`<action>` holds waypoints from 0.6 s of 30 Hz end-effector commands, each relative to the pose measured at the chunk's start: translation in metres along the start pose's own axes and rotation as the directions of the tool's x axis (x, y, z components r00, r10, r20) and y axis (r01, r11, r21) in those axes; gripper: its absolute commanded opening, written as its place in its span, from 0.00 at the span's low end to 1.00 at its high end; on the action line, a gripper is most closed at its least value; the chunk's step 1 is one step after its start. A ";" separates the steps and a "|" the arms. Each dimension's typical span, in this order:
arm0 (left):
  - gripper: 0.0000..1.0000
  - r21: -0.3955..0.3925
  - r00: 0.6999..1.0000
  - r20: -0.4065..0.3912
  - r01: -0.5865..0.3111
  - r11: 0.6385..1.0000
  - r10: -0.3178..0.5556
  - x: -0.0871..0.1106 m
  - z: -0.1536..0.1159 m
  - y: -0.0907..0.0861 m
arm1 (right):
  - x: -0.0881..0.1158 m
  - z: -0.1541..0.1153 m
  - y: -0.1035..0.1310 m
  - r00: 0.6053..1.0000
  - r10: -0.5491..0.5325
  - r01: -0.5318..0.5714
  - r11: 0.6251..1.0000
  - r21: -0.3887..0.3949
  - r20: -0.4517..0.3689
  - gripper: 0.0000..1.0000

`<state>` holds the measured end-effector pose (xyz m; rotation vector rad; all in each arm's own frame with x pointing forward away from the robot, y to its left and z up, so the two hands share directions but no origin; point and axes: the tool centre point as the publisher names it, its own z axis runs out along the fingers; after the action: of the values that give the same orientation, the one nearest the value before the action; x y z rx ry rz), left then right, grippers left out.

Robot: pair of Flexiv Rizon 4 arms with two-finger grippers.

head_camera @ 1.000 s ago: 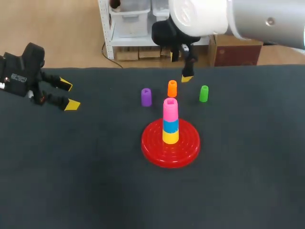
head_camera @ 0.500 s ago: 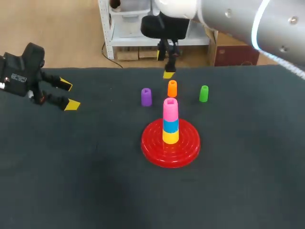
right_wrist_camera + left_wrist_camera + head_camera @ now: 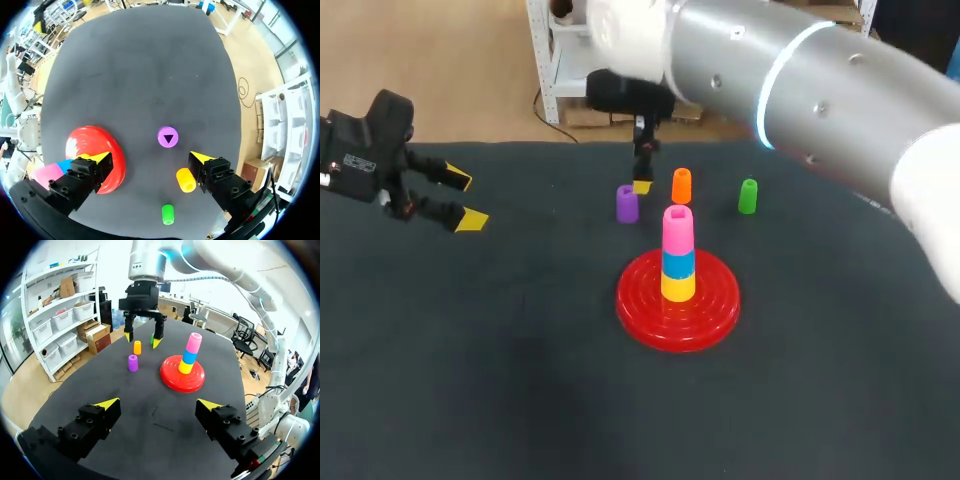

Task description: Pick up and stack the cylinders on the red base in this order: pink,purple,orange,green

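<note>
Plainly, the right end effector (image 3: 150,158) hangs wide over the purple cylinder (image 3: 168,137); from overhead only one yellow tip (image 3: 641,187) shows.

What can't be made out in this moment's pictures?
Left wrist view: the green cylinder is mostly hidden behind the right claw.
Right wrist view: the stack's yellow cylinder is mostly hidden behind that claw's finger.
Head view: only one of its tips shows.

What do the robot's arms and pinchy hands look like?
The right arm is a fat silver tube with white joints and a pale blue ring. The left gripper and right gripper are black and blocky, their jaws tipped bright yellow.
</note>
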<state>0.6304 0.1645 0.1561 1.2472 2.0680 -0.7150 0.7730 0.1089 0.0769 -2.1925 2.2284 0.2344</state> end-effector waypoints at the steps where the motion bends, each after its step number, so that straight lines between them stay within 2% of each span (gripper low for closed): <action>1: 1.00 0.000 1.000 0.003 -0.003 1.000 0.003 0.001 0.000 0.000 | -0.010 0.010 -0.016 0.999 0.010 -0.014 0.994 -0.108 -0.035 1.00; 8: 1.00 0.000 1.000 0.003 -0.003 1.000 0.003 0.001 0.000 0.000 | -0.012 0.029 -0.026 0.997 0.013 -0.021 0.994 -0.110 -0.073 1.00; 18: 1.00 0.000 1.000 0.003 -0.003 1.000 0.003 0.001 0.000 0.000 | -0.020 0.040 -0.036 0.994 -0.021 0.008 0.992 -0.125 -0.106 1.00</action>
<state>0.6304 0.1645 0.1561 1.2472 2.0680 -0.7150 0.7932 0.1249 0.0401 -2.1999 2.1920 0.0336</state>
